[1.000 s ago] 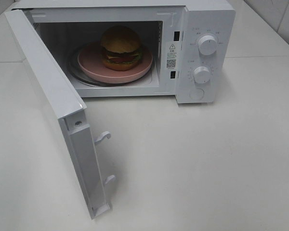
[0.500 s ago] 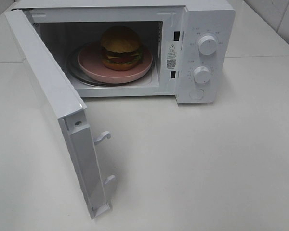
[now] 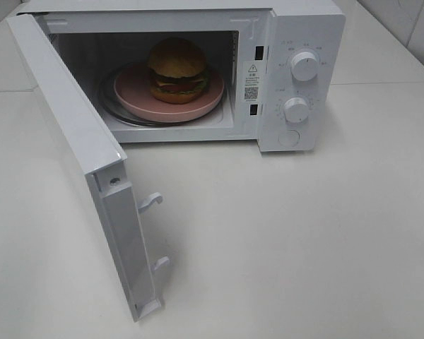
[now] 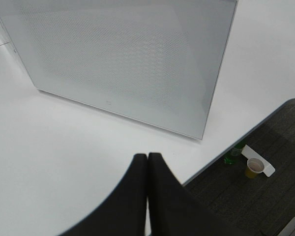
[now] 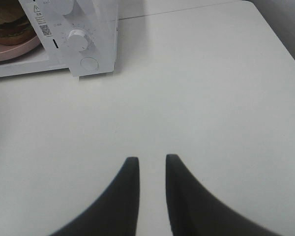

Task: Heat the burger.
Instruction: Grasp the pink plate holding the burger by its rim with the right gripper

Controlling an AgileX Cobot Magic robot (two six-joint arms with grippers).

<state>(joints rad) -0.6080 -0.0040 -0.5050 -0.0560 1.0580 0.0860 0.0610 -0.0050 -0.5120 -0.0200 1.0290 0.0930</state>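
- The round burger with the golden-brown bun (image 3: 177, 69) sits inside the white box-shaped microwave oven (image 3: 307, 28), upright on the wide pink plate (image 3: 134, 95).
- That plate rests on the round glass turntable (image 3: 107, 106), which shows as a dark rim on the left side of the plate.
- The white microwave door (image 3: 63, 127) stands swung wide open, reaching out over the pale tabletop (image 3: 304, 233).
- My left gripper (image 4: 147, 156) has its dark fingers pressed together with nothing between them. It hangs over the table, facing the door's dotted outer panel.
- My right gripper (image 5: 152, 159) is parted by a narrow gap and holds nothing. It is above bare table, well apart from the oven's two round white dials (image 3: 304, 66).
- In my right wrist view the burger peeks out at the edge, just beside the control panel.
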